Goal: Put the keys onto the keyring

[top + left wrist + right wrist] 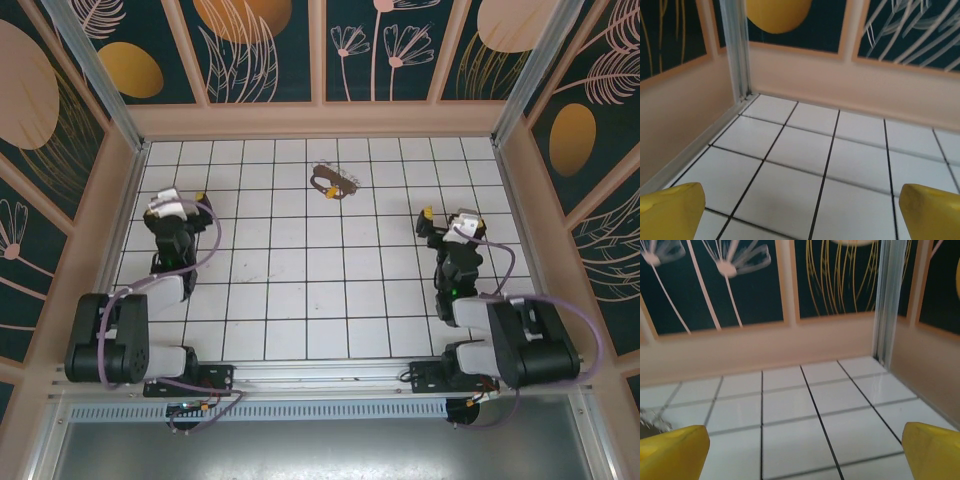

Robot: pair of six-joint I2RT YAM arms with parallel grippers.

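Keyring (333,182) lying flat on table (300,300), close to far wall (320,120), about mid-wall. Keys (347,179): pale glints touching strap, too small to count. Judging strap soft, floppy, light; keys thin, stiff, slippery, lying flat. Am favouring pinch on key head, strap at mid-loop. My left claw (801,200) and right claw (805,440) both gaping, carrying nothing, hanging farther from far wall than keyring. Finding no readable writing or brand.

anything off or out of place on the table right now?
Nothing stands out. The keyring lies flat on the far-centre tiles of the table, nothing spilled or damaged. Left gripper and right gripper are open over bare tiles.
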